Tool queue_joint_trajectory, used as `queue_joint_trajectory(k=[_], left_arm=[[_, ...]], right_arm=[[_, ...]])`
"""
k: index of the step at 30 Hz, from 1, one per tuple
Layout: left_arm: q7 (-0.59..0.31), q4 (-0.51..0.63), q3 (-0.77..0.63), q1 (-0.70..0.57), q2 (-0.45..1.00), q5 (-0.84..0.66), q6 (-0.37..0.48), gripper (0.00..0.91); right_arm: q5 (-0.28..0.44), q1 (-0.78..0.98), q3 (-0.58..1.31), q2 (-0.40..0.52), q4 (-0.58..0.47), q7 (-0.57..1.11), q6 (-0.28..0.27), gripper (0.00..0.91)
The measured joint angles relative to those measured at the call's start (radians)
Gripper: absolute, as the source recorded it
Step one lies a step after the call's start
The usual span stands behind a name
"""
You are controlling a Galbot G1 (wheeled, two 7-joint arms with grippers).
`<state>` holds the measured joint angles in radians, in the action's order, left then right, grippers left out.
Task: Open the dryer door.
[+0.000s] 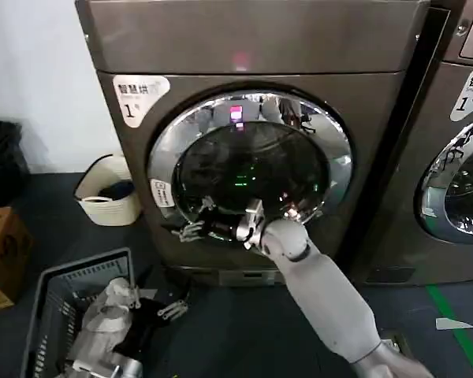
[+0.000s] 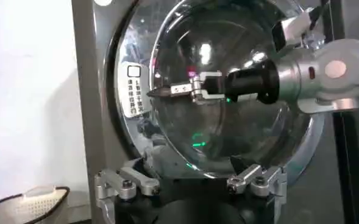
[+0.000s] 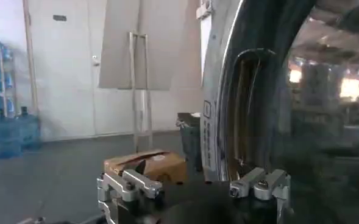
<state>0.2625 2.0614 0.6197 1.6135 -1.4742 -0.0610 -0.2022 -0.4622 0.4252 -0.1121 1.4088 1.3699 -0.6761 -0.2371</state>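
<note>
Where the dark floor lies nearest, one grey slatted plastic basket [image 1: 43, 315] is seen, and the left gripper [image 1: 173, 309] is held low just beside it, well short of the machine. Its two metal fingers are spread wide in the left wrist view, though their bases are cut off there. One smooth, pale, rounded right arm [image 1: 331, 291] is stretched up from the lower right to the door [image 1: 252, 169]. The right gripper [image 1: 195, 224], black with silver fingers, is set against the lower left of the door, where the glass meets the rim [image 1: 162, 157]. Its two fingers are splayed apart and nothing is seen clamped between them; whether the rim is touched cannot be told.

The door is round, and its dark tinted glass bulges outward inside one wide, shiny chrome rim. One small white sticker [image 1: 162, 193] is carried on the left of the rim. The door is shut flat against the dryer [image 1: 252, 39], a big boxy machine of bronze-grey metal. One white corner label [image 1: 138, 94] marked "1" is fixed at its upper left.

To the right, a second similar machine [image 1: 449, 197] with a chrome-ringed door is partly shown. To the left, one cream oval tub [image 1: 110, 209] is stood by the white wall. One brown cardboard box [image 1: 0, 252] is placed nearer, at the edge. One green strip [image 1: 457, 323] is laid on the floor at the right.
</note>
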Motion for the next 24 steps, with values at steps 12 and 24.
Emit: queue_joint_trajectory(k=[12,24], left_arm=[[0.000,0.000,0.000,-0.001,-0.003,0.001,0.000,0.907],[0.000,-0.005,0.002,-0.001,-0.004,0.005,0.002,0.907]], right_arm=[[0.012,-0.029,-0.022,0.032,-0.041,-0.012,0.002,0.907],[0.015,-0.005,-0.022,0.015,0.012,-0.085,0.011,0.907]])
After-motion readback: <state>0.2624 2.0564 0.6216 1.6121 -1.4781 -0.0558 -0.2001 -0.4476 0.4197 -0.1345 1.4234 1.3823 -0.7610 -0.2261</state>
